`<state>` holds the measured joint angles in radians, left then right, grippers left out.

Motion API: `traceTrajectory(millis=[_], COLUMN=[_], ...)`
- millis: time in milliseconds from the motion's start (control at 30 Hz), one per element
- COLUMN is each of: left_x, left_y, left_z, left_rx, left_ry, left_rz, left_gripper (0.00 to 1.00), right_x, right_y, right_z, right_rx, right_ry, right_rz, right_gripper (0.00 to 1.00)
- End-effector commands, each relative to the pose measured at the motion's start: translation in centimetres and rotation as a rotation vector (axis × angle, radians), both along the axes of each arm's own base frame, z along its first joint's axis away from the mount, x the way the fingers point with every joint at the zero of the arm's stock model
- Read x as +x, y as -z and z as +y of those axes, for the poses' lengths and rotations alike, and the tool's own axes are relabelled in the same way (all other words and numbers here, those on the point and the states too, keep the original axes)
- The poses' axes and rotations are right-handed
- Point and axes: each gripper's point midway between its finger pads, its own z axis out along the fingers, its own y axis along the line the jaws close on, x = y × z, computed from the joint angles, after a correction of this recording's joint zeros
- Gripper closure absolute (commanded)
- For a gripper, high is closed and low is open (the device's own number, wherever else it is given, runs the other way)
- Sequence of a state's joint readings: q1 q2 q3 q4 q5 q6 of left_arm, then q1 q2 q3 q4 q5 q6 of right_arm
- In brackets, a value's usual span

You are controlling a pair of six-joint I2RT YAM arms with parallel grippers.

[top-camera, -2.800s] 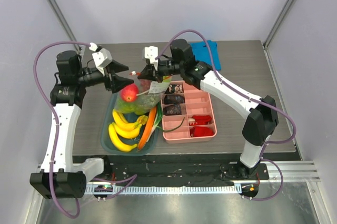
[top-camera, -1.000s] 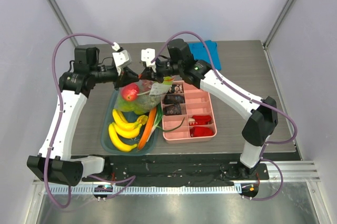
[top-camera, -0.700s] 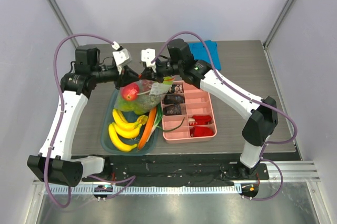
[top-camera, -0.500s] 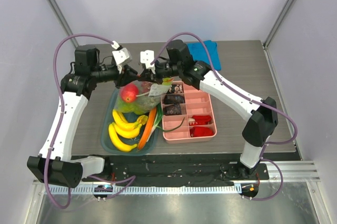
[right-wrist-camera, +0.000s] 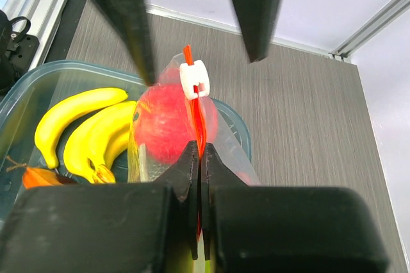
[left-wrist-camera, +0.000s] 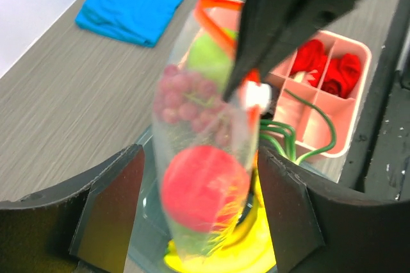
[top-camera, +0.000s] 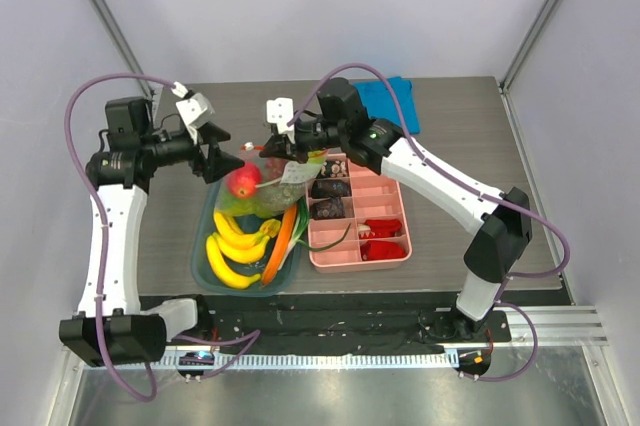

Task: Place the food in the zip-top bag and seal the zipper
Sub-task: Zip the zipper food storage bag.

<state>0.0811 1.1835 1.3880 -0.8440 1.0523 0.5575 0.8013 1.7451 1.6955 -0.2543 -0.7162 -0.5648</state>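
Bag (top-camera: 268,184) hangs upright over the bin (top-camera: 203,246), with red fruit (top-camera: 243,182), grapes (left-wrist-camera: 192,103) and apple (left-wrist-camera: 210,61) inside. Zipper (right-wrist-camera: 188,55) up top, and the right gripper (right-wrist-camera: 200,151) is pinched tight on it, just under the white slider (right-wrist-camera: 194,77). Left gripper (top-camera: 228,153) stands wide beside the bag, gripping nothing. Bananas (top-camera: 232,241) below, pink tray (top-camera: 380,216) alongside, blue cloth (top-camera: 395,101) far back on the grey table (top-camera: 470,156).

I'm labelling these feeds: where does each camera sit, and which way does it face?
Top external: above and behind, looking down on the table; left arm and right arm show.
Left wrist: looks past the left tool's open fingers at the zip-top bag.
Right wrist: looks over the right tool, shut on the zipper, toward those fingers.
Shared: all see the bag.
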Motion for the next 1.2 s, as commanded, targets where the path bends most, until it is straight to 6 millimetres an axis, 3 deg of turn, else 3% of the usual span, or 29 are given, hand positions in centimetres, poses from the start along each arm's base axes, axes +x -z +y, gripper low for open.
traceTrajectory(millis=[0, 267, 367, 567, 767, 833, 900, 967, 1033, 1067, 1133, 1167], left_x=[-1.2, 0.2, 0.4, 0.6, 0.4, 0.4, 0.0, -0.2, -0.2, -0.3, -0.3, -0.7], left_y=[-0.7, -0.7, -0.2, -0.4, -0.7, -0.7, -0.6, -0.7, -0.7, -0.7, -0.7, -0.3], left_z=[-0.8, -2.7, -3.0, -3.4, -3.9, -3.9, -4.8, -5.0, -5.0, -5.1, -5.1, -5.0], left_rx=[-0.046, -0.064, -0.073, -0.087, -0.117, -0.122, -0.125, -0.127, -0.131, -0.135, -0.134, -0.131], left_ry=[0.056, 0.115, 0.134, 0.178, 0.218, 0.221, 0.253, 0.26, 0.263, 0.264, 0.26, 0.257], left_rz=[-0.067, -0.113, -0.132, -0.185, -0.193, -0.186, -0.185, -0.187, -0.18, -0.172, -0.162, -0.137], left_gripper=[0.25, 0.32, 0.39, 0.63, 0.74, 0.73, 0.64, 0.65, 0.74, 0.86, 1.0, 0.99], right_x=[-1.0, -1.7, -1.9, -2.5, -2.8, -2.9, -2.8, -2.8, -2.8, -2.7, -2.5, -2.5], right_y=[-5.3, -5.7, -5.8, -5.9, -5.6, -5.6, -5.6, -5.7, -5.5, -5.6, -5.5, -5.6], right_z=[-0.1, 0.0, 0.0, -0.3, -0.3, -0.3, -0.3, -0.3, -0.2, -0.3, -0.3, -0.4], right_rx=[0.12, 0.138, 0.152, 0.158, 0.158, 0.16, 0.16, 0.162, 0.16, 0.16, 0.158, 0.159], right_ry=[-0.021, -0.054, -0.062, -0.081, -0.096, -0.1, -0.102, -0.101, -0.099, -0.096, -0.088, -0.08], right_rz=[-0.076, -0.064, -0.071, -0.081, -0.082, -0.084, -0.084, -0.086, -0.083, -0.086, -0.091, -0.093], right_gripper=[0.99, 0.99, 0.99, 0.99, 0.99, 0.99, 0.99, 0.99, 0.99, 0.99, 0.99, 0.99])
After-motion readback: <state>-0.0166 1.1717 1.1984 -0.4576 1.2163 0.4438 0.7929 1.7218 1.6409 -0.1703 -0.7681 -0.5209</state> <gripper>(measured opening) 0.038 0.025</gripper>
